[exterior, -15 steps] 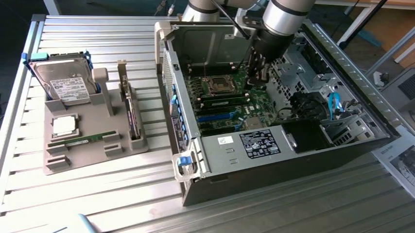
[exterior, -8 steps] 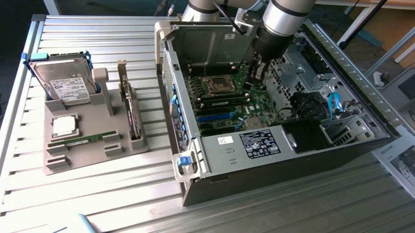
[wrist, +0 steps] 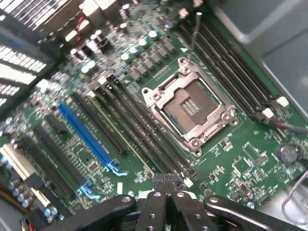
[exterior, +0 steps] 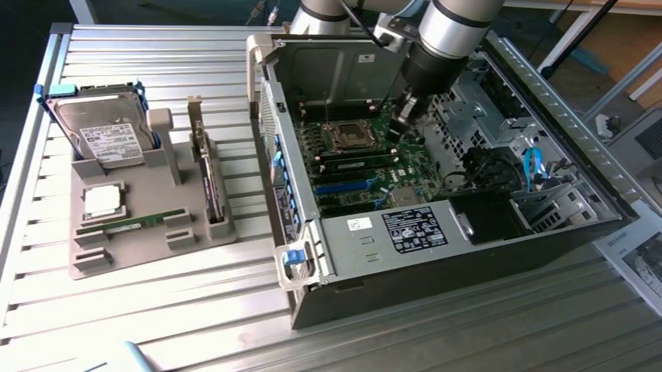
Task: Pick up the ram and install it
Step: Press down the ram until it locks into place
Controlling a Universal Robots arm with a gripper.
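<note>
1. your gripper (wrist: pixel 166 185) was clenched tight, fingers pressed together with nothing between them. in the exterior view it (exterior: pixel 405 108) hung inside the open case (exterior: pixel 445 256), low over the motherboard (wrist: pixel 240 159).
2. the ram (exterior: pixel 135 224) lay flat in the grey holder (exterior: pixel 145 249) on the slatted table (exterior: pixel 155 325), at the exterior view's left and well apart from the gripper. but by my read another stick already sat in a slot by the cpu socket.
3. the closed tips sat just above the near end of the long black memory slots (wrist: pixel 139 130), beside the cpu socket (wrist: pixel 192 108). one slot showed a thin pale edge along it (couldn't tell if that was the seated stick or just the slot's lining).
4. if that was a press-down move, you wanted the tips square over the slot line, pushing straight down and not sideways. those slots looked narrow and the end latches small.
5. materials: the ram was a thin green board, stiff but bendy under a skewed load, so grip its long edges and not the chips. the socket frame was bare shiny metal, the slots glossy plastic, one blue slot (wrist: pixel 86 132) among the black ones.
6. the holder looked matte and moulded, with a hard drive (exterior: pixel 104 132) standing upright in it.
</note>
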